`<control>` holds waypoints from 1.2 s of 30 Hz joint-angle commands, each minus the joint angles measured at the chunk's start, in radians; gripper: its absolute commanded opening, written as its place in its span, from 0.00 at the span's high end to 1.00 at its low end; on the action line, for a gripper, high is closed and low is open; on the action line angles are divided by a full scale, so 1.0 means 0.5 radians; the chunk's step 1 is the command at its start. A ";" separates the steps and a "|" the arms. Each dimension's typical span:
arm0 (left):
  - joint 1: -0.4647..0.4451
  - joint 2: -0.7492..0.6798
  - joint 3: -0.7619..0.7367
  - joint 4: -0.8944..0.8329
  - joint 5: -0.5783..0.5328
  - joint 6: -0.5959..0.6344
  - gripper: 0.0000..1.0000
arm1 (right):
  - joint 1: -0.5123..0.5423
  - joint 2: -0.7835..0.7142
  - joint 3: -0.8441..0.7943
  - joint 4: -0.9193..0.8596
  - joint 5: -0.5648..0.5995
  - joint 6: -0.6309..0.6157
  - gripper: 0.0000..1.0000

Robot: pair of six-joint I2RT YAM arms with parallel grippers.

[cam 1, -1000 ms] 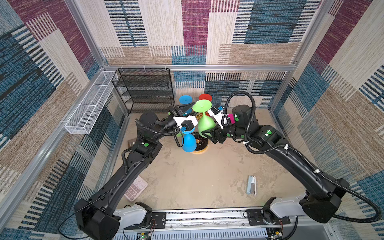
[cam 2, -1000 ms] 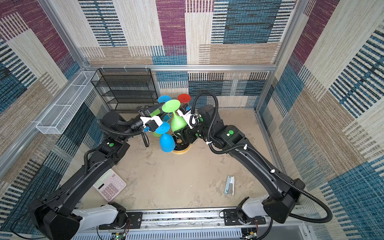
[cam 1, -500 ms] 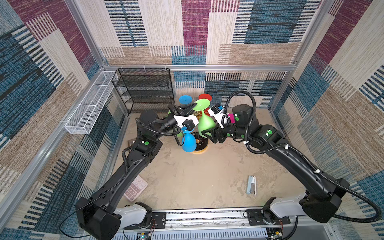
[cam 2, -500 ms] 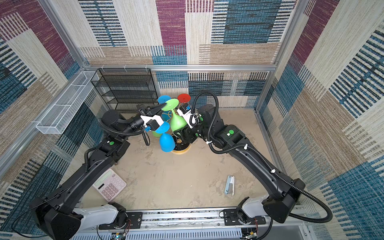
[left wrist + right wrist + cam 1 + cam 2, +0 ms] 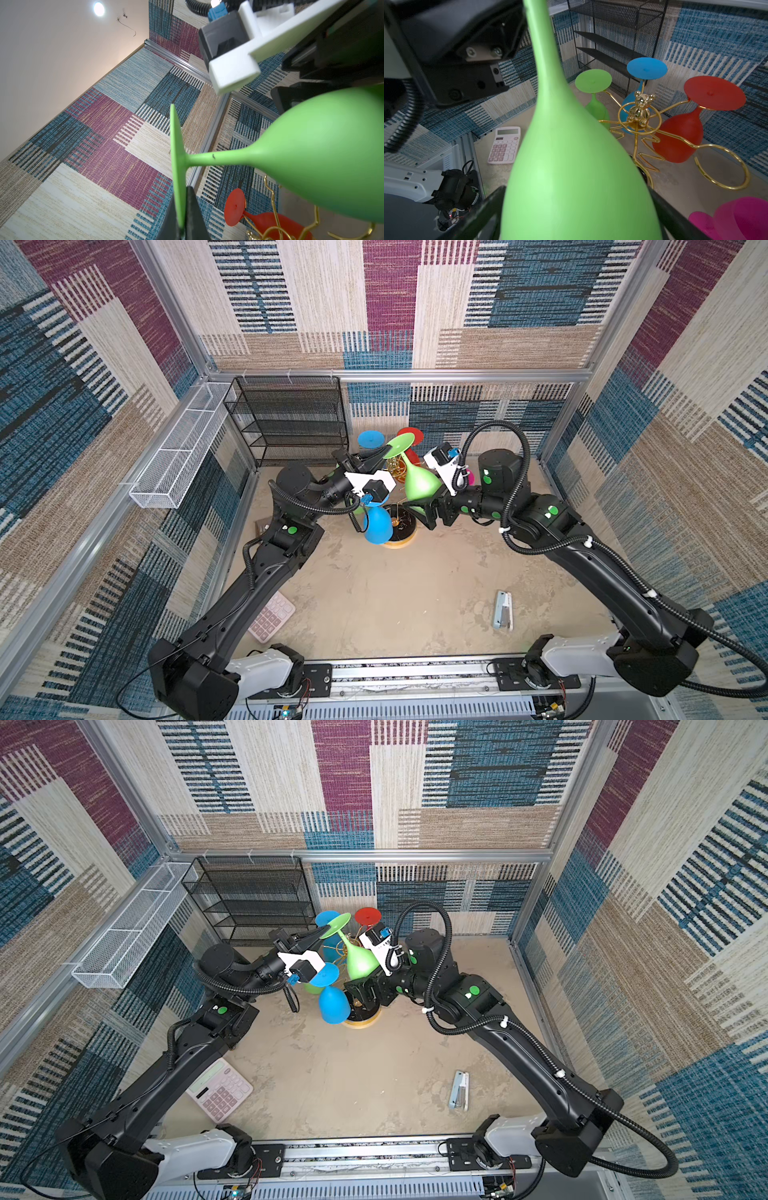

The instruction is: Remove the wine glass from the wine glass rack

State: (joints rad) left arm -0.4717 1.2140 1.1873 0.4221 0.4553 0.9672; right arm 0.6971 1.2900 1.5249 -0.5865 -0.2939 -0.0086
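The matte green wine glass (image 5: 417,485) — clear of the gold wire wine glass rack (image 5: 639,128), tilted above its base — is clamped by the foot disc in the left gripper (image 5: 184,209), its stem slanting down to the bowl, flanked by the spread jaws of the right gripper (image 5: 575,191).

A green wine glass (image 5: 566,145) fills the foreground, flanked by the right gripper (image 5: 576,188); behind, the gold wine glass rack (image 5: 640,106) holds a red glass (image 5: 679,137).

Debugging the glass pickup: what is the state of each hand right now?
Left hand: closed on the foot of the green glass.
Right hand: open, jaws either side of that glass's bowl.
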 commanded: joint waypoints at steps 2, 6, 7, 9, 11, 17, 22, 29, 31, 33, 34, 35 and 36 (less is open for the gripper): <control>0.002 -0.063 -0.038 0.122 -0.217 -0.389 1.00 | 0.005 -0.144 -0.062 0.400 -0.082 0.124 0.01; 0.002 -0.166 -0.038 -0.051 -0.532 -0.940 1.00 | -0.012 -0.364 -0.221 0.712 0.023 0.200 0.01; 0.002 -0.194 -0.055 -0.099 -0.598 -1.030 1.00 | -0.018 -0.414 -0.257 0.770 0.044 0.216 0.01; 0.002 -0.268 -0.110 -0.204 -0.738 -1.245 1.00 | -0.037 -0.524 -0.335 0.900 0.083 0.275 0.01; 0.003 -0.336 -0.161 -0.318 -0.856 -1.533 1.00 | -0.069 -0.592 -0.371 0.951 0.078 0.367 0.04; 0.005 -0.530 -0.442 -0.316 -0.947 -2.038 1.00 | -0.081 -0.632 -0.402 0.920 0.214 0.615 0.19; 0.005 -0.587 -0.482 -0.366 -0.930 -2.136 1.00 | -0.082 -0.515 -0.359 0.756 0.269 0.662 0.34; 0.005 -0.573 -0.484 -0.374 -0.837 -2.165 1.00 | -0.081 -0.317 -0.342 0.770 0.241 0.696 0.39; 0.005 -0.569 -0.485 -0.375 -0.826 -2.155 1.00 | -0.081 -0.275 -0.325 0.795 0.198 0.699 0.40; 0.005 -0.570 -0.495 -0.372 -0.820 -2.143 1.00 | -0.081 -0.220 -0.290 0.798 0.171 0.700 0.41; 0.005 -0.573 -0.496 -0.375 -0.814 -2.140 1.00 | -0.081 -0.194 -0.280 0.805 0.168 0.701 0.41; 0.005 -0.572 -0.500 -0.372 -0.811 -2.137 1.00 | -0.081 -0.174 -0.275 0.815 0.151 0.702 0.42; 0.005 -0.573 -0.503 -0.373 -0.804 -2.134 1.00 | -0.081 -0.153 -0.269 0.828 0.128 0.702 0.43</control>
State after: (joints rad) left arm -0.4706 0.9287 0.9394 0.2127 0.0338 -0.0826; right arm 0.6552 1.1938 1.3769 -0.2081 -0.1963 0.3283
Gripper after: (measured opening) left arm 0.064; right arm 0.575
